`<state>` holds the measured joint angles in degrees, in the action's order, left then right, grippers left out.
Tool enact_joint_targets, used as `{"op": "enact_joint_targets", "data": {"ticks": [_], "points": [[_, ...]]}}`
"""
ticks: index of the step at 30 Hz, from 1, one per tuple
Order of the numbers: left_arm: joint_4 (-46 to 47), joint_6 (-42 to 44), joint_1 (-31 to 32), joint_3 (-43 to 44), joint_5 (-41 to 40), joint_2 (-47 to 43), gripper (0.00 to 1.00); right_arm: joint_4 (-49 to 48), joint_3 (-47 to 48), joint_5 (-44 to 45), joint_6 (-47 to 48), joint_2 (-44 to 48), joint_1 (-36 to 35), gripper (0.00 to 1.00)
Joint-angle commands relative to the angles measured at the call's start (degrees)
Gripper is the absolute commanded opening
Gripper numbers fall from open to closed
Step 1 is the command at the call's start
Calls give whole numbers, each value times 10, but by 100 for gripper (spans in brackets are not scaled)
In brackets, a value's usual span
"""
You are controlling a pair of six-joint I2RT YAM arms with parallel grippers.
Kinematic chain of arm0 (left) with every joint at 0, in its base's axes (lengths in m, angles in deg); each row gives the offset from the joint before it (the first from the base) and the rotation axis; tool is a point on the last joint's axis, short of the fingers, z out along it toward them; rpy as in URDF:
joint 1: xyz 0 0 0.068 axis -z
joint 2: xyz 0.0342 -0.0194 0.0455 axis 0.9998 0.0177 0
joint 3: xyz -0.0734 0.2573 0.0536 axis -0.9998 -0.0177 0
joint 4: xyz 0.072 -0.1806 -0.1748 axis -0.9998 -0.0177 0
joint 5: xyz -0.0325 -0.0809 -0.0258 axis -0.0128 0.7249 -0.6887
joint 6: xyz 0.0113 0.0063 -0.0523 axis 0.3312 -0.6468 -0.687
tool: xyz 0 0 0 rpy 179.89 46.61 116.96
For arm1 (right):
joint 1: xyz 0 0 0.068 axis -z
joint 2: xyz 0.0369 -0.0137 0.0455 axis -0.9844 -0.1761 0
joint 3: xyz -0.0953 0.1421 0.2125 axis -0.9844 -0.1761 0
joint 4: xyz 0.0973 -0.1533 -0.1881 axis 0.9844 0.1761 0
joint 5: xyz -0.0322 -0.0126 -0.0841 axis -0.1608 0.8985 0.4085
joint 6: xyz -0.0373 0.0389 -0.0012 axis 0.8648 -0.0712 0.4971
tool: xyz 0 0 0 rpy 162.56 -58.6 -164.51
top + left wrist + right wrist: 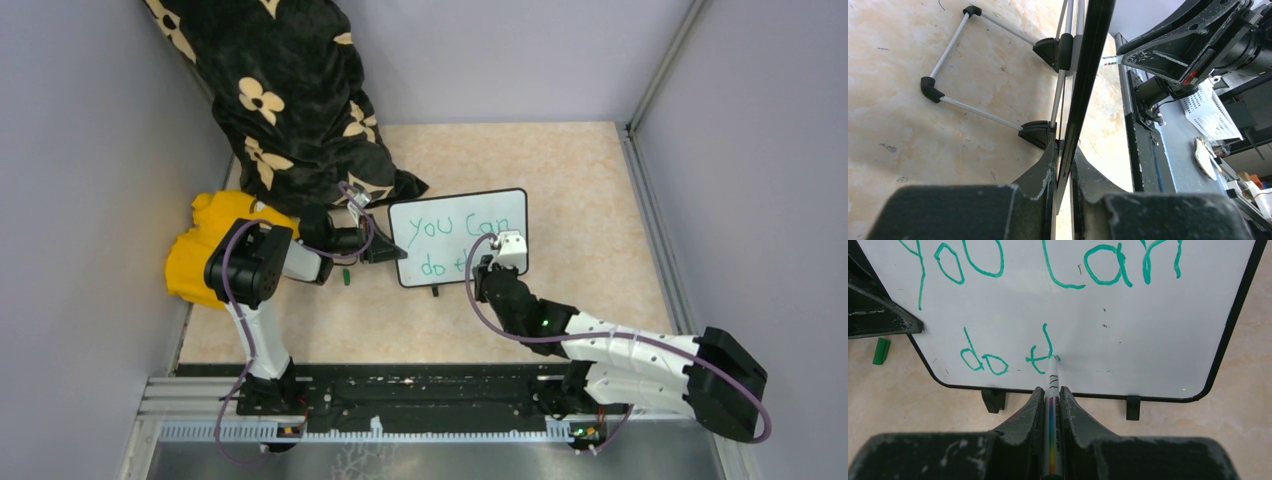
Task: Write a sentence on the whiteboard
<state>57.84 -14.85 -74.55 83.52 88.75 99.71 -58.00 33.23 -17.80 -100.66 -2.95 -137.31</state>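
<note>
Two right fingers [1038, 399] pinch a marker [1052, 375] tight between them, its tip touching the whiteboard [1158, 335] at the foot of a green "t". We read the sentence [1068, 286] in two lines: "you can" on top and "do t" under it, the lower line in the board's bottom-left part. The left fingers [1050, 161] are narrow too, clamped on the board's left edge, one on each face. The board stands on the counter [1208, 440] on two black feet [993, 400], with a wire stand [973, 107] behind it. A green cap [881, 350] lies on the counter just left of the board. Beyond the board's far-left corner we see a black flowered cloth [290, 90], and well left of the board something yellow [200, 250].
</note>
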Motion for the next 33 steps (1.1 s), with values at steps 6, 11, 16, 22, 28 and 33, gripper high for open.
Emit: {"op": "enact_joint_targets", "data": {"ticks": [6, 11, 16, 22, 28, 33], "points": [[-41, -1, 4, 2, 3, 3, 15, 16, 16, 42, -12, 19, 11, 0], [-42, -1, 5, 2, 3, 2, 15, 18, 14, 42, -13, 21, 11, 0], [-43, 0, 5, 3, 3, 2, 15, 18, 12, 29, -13, 16, 11, 0], [-42, 0, 5, 3, 3, 3, 15, 22, 6, 16, -19, 12, 11, 0], [-44, 0, 5, 3, 3, 3, 15, 27, -1, 3, -24, 13, 11, 0], [-45, 1, 5, 3, 3, 2, 15, 34, -7, 3, -28, 17, 11, 0]]}}
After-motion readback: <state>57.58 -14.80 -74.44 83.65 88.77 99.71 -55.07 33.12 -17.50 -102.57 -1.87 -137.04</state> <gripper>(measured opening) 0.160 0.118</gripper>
